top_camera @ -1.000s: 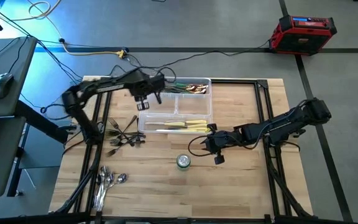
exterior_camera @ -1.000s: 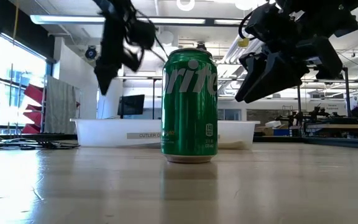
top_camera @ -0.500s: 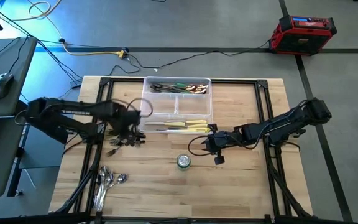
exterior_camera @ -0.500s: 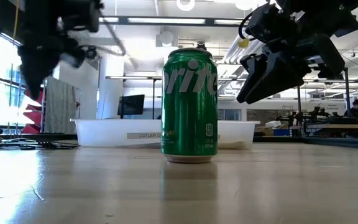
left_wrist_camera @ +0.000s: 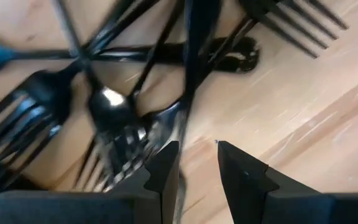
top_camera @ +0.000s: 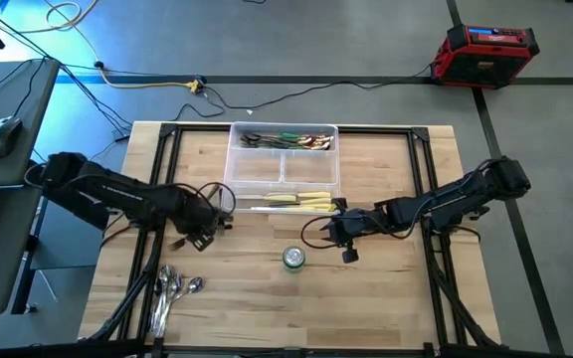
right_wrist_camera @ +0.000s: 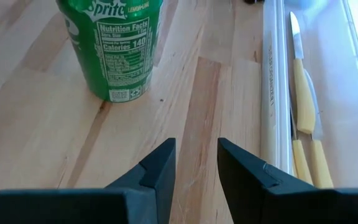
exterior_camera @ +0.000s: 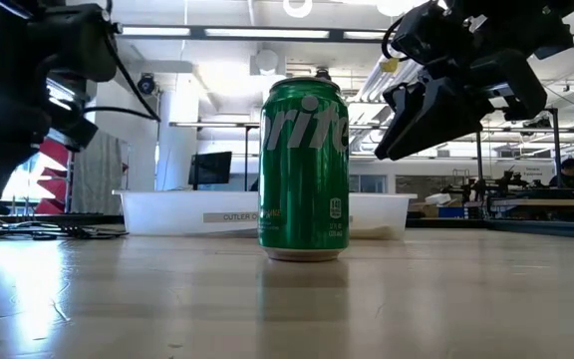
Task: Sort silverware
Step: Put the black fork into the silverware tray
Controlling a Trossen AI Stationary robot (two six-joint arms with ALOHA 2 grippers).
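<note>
The clear divided tray [top_camera: 284, 167] at upper centre of the high view is already holding green-handled pieces [top_camera: 291, 139] and cream-handled knives [top_camera: 301, 201], so sorting is looking partly done. Dark forks [top_camera: 199, 217] and silver spoons [top_camera: 172, 290] are still lying at lower left. The left gripper [left_wrist_camera: 194, 163] is hovering over the forks, fingers spread, empty; the right gripper [right_wrist_camera: 194, 163] is waiting, fingers spread, near the Sprite can [top_camera: 293, 259].
</note>
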